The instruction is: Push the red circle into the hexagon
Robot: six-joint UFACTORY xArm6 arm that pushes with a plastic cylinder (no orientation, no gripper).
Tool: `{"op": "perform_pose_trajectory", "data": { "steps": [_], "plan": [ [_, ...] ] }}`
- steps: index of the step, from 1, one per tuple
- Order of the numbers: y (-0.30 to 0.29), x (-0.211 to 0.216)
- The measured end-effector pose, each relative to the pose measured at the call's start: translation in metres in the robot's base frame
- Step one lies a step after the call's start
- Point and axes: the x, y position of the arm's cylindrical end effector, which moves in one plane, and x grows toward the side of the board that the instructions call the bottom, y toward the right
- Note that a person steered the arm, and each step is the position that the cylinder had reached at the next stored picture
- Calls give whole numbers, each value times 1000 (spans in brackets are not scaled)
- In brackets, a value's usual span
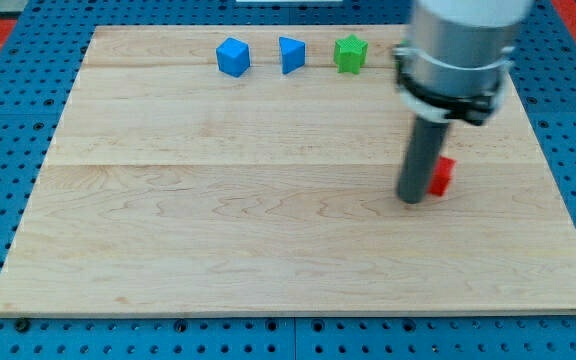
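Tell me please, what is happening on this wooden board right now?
A robot arm with a dark rod is pushing blocks. My tip sits right beside a red block, on its left in the view, partly hiding it. A blue cube, another blue block and a green block stand in a row near the view's top.

Bright, even overhead light, faint shadows, and the near arm housing (460, 45) blurred out of focus.

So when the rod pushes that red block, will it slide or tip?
Probably slide: the red block looks low and squat on the smooth wooden board. It likely moves easily, being small beside my tip. Off-centre contact might spin it.
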Motion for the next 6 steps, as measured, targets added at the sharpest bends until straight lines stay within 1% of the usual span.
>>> {"op": "perform_pose_trajectory", "data": {
  "steps": [1, 2, 3, 4, 5, 6],
  "plan": [
    [77, 5],
    [124, -4],
    [124, -54],
    [131, -152],
    [108, -233],
    [31, -178]
  ]
}}
